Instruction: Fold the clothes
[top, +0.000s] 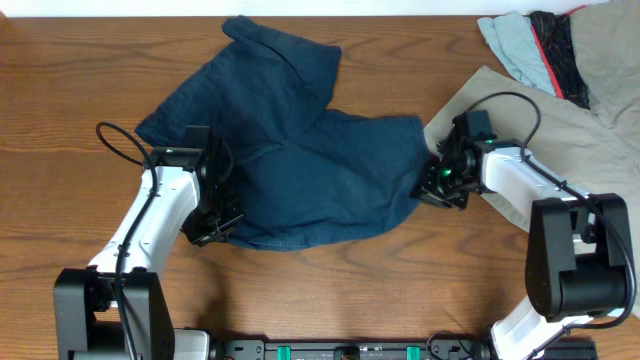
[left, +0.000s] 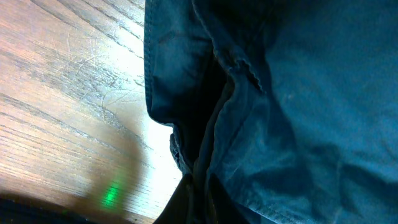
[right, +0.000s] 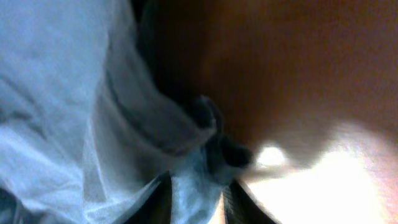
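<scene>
The dark navy shorts (top: 290, 150) lie spread and rumpled in the middle of the wooden table, one leg pointing to the far side. My left gripper (top: 215, 218) is at their near left edge. In the left wrist view its fingers (left: 199, 202) are pinched together on a seam fold of the shorts (left: 298, 93). My right gripper (top: 436, 185) is at the shorts' right edge. In the right wrist view its two fingers (right: 199, 199) have bunched shorts fabric (right: 74, 124) between them, and the image is blurred.
A large khaki-beige garment (top: 600, 90) lies at the right under my right arm. A light blue cloth (top: 515, 45) and a black and red item (top: 555, 40) lie at the far right corner. Bare wood (top: 60, 90) shows on the left.
</scene>
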